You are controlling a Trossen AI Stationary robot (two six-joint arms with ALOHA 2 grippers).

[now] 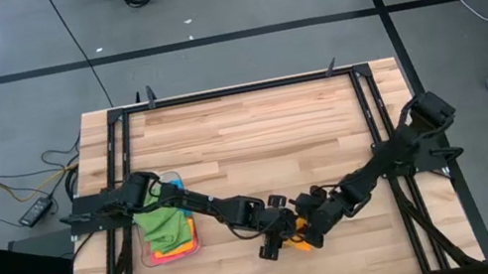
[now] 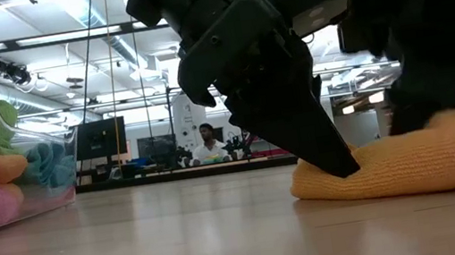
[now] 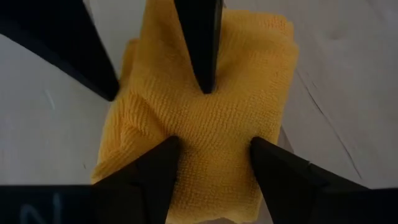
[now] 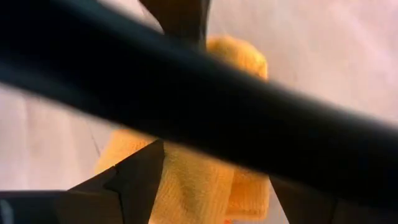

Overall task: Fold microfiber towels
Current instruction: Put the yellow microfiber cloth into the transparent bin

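The orange towel (image 3: 205, 124) lies folded into a thick bundle on the wooden table (image 1: 264, 133), near the front edge and a little right of centre. Both grippers meet over it. The left gripper (image 3: 211, 146) presses down on it, its fingers parted and resting on the cloth. The right gripper (image 4: 205, 171) has its fingers spread wide over the same bundle, the left arm crossing in front of it. Well to the left, a clear tray (image 2: 55, 185) holds green, pink, orange and blue towels (image 1: 165, 230).

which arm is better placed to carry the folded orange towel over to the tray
Left, probably: the left gripper straddles the orange towel with open fingers, and the tray sits on its side. The right gripper is open too.
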